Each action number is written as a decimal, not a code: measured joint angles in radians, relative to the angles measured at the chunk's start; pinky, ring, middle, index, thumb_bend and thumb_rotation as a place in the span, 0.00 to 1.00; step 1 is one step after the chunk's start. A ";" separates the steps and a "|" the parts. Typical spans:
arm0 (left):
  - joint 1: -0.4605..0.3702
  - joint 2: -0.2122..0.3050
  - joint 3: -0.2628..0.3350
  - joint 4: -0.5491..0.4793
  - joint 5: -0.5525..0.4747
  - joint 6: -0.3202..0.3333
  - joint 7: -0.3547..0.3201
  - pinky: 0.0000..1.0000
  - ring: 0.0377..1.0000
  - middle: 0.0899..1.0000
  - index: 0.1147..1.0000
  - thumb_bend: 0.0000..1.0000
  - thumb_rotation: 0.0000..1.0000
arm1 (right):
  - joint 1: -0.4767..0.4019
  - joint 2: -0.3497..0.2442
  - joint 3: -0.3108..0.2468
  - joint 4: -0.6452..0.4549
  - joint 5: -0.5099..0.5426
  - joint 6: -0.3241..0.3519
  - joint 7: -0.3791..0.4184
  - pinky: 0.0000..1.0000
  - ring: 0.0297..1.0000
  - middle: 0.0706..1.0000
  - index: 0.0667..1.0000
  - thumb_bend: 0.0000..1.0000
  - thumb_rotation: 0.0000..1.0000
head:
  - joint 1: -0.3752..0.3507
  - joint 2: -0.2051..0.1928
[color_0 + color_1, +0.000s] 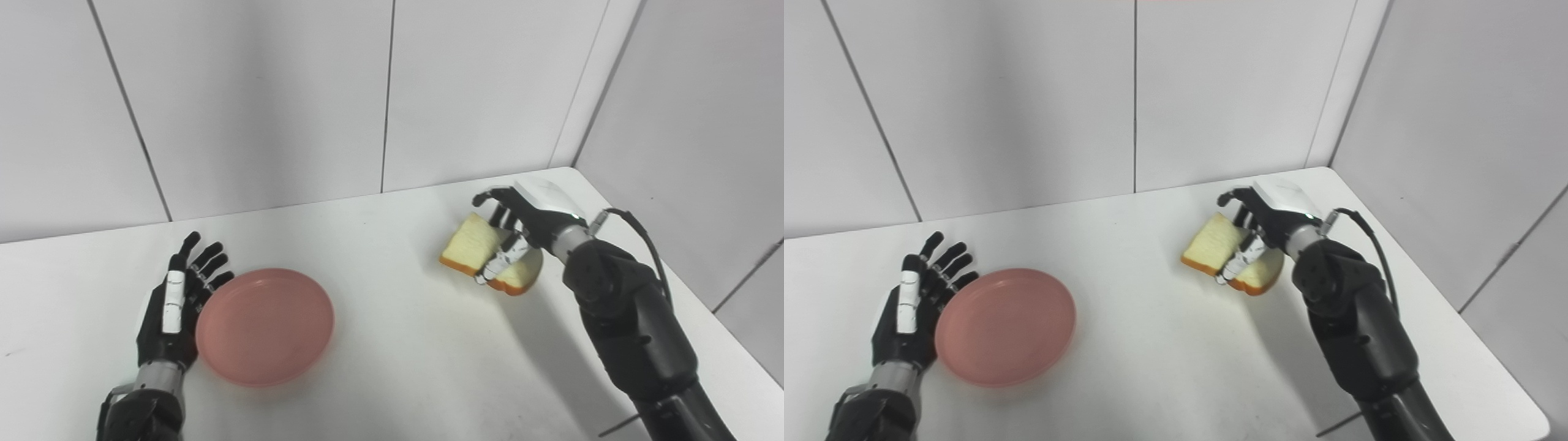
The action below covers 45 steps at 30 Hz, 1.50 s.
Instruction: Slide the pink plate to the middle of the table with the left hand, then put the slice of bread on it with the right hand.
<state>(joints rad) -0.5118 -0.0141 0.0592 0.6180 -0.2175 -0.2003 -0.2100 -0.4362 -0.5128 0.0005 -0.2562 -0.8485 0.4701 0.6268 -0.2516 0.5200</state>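
The left hand (pixel 174 306) lies spread, touching the pink plate (pixel 264 326); the right hand (pixel 514 229) pinches the bread (pixel 474 245) near the tabletop's (pixel 392 367) far right corner.

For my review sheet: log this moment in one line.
left hand: open, beside plate | right hand: shut on bread | bread off plate

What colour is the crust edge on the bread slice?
Orange-brown, around a pale cream face; the slice of bread shows it best in the left eye view.

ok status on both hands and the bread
Left hand open, against pink plate rim. Right hand shut on bread. Nothing between bread and plate.
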 measured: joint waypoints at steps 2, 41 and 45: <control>-0.004 -0.002 -0.001 0.007 0.004 -0.005 0.002 0.76 0.84 0.82 0.89 0.87 0.85 | -0.017 0.007 0.026 0.000 0.007 0.000 -0.001 0.27 0.32 0.43 0.72 0.57 0.00 | 0.020 -0.005; -0.132 -0.100 -0.029 0.254 0.104 -0.170 0.106 0.75 0.82 0.80 0.88 0.83 0.82 | -0.224 0.200 0.362 0.189 0.091 -0.054 -0.049 0.29 0.34 0.44 0.71 0.57 0.00 | 0.451 0.006; -0.132 -0.100 -0.028 0.256 0.104 -0.170 0.106 0.75 0.82 0.80 0.88 0.84 0.82 | -0.223 0.205 0.370 0.217 0.091 -0.056 -0.074 0.25 0.31 0.44 0.73 0.57 0.00 | 0.457 0.006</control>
<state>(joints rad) -0.6440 -0.1143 0.0309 0.8743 -0.1133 -0.3705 -0.1037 -0.6589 -0.3074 0.3703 -0.0389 -0.7576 0.4146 0.5526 0.2056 0.5262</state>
